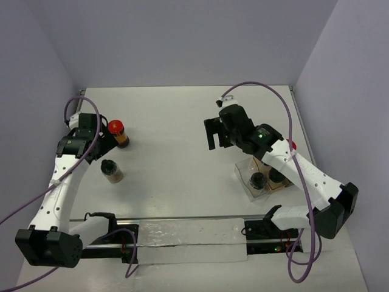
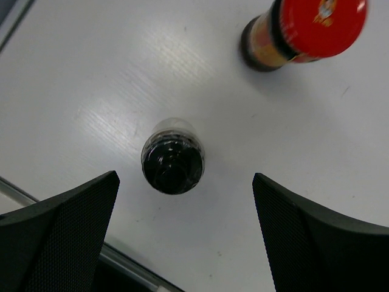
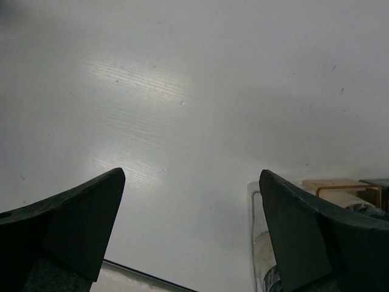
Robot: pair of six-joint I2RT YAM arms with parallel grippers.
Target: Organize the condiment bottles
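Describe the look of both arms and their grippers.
Left arm and right arm: white links, black joints and bases, a purple cable looping along each. Gripper fingers are black wedges with a fine mesh texture. The right arm shows a green light.

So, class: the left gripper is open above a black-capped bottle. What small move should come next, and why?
Probably lower the left gripper around the black-capped bottle: its jaws stand open, the bottle sits upright between them, and the red-capped bottle stands clear to one side.

No legible text or labels
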